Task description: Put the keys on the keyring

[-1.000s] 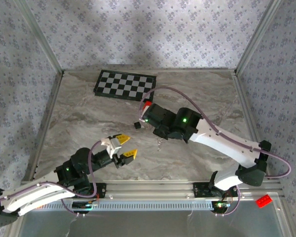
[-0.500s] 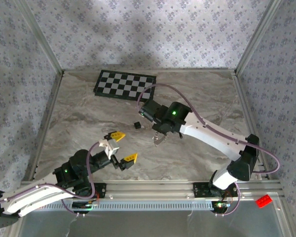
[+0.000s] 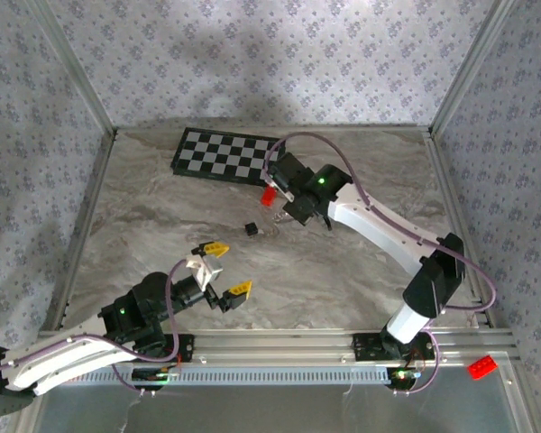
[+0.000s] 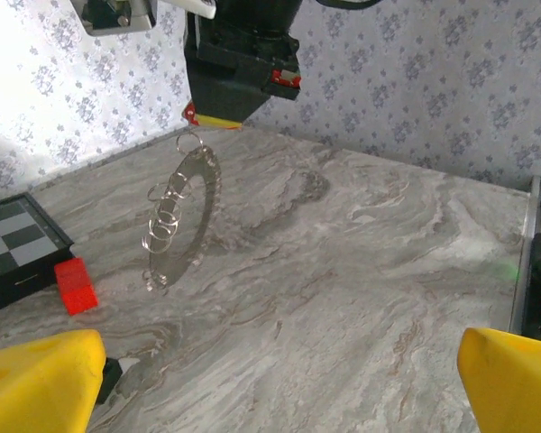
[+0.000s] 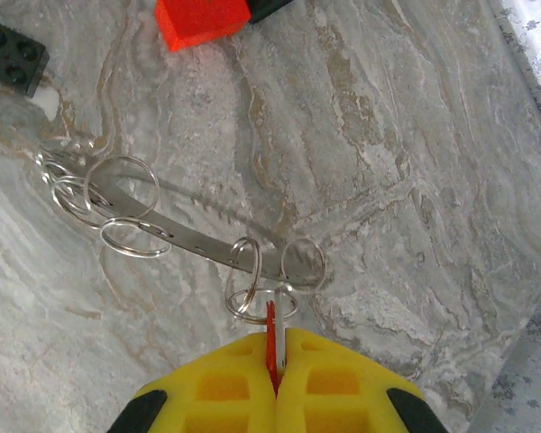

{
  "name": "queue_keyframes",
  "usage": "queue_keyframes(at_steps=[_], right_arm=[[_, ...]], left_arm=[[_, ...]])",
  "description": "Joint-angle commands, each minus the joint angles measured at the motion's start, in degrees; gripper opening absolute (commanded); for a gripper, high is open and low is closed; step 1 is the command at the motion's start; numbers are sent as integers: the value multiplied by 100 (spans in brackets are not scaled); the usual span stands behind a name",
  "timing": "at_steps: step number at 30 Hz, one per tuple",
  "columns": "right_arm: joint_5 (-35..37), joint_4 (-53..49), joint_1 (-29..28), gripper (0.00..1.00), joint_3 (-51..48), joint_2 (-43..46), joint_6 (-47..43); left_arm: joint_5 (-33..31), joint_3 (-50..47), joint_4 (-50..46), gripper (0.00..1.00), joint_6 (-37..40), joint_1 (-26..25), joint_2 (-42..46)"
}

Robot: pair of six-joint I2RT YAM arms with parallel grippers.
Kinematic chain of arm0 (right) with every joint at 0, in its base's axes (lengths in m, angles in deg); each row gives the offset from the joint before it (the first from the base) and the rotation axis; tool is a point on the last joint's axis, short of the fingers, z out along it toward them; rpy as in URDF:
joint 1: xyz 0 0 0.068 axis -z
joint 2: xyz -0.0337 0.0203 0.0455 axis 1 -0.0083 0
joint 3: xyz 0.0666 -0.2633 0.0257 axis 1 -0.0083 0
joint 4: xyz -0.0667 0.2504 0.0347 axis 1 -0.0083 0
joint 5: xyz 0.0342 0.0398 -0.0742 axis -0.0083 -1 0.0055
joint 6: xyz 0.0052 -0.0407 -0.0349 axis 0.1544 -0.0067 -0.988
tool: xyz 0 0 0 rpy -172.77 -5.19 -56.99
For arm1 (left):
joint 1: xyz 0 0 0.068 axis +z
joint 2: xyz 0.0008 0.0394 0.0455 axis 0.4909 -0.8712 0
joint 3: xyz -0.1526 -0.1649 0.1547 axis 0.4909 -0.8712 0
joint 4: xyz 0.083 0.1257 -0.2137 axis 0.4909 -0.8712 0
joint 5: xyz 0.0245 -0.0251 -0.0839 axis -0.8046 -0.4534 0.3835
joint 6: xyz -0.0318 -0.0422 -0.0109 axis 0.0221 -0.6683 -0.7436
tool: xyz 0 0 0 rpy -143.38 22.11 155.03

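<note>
Over on the left, my left end effector (image 3: pixel 225 268) hovers by the near edge of the worktop (image 3: pixel 144 207), left of the middle. Its yellow fingers (image 4: pixel 36 379) are spread wide with nothing between them. The checkerboard (image 3: pixel 227 153) lies flat against the far edge. A bit further right there's a tiny black cube (image 3: pixel 250 229) out on the open marble, roughly mid-worktop. Then comes the bright red block (image 3: pixel 268 193), just beside the board's near right corner. Right next to that is the right end effector (image 5: pixel 276 354), reaching toward the far edge around the middle. Its yellow pads are pressed together, pinching the keys (image 5: pixel 271 325), really a thin red piece and a thin silvery one side by side, seen edge-on from the wrist camera. A small ring runs through them, and the keyring (image 5: pixel 194 239) hangs down from there, a silvery band with several little rings bunched along it. From the left wrist view it dangles as a tilted oval over the marble, but I can't tell if its lower end touches the surface. Way over at the near right corner, a red brick (image 3: pixel 481 366) sits off the worktop beyond the rail.
</note>
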Motion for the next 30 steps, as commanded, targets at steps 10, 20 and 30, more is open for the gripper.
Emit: queue_keyframes(at_steps=[10,20,30], right_arm=[[-127,501,627,0,834,-792,-296],[-478,736,828,0,902,-1191,-159],[-828,977,749,0,94,-834,298]], left_arm=[[-230,356,-211,99,189,21,-78],[-241,363,-242,100,196,23,15],[-265,370,-229,100,197,21,102]])
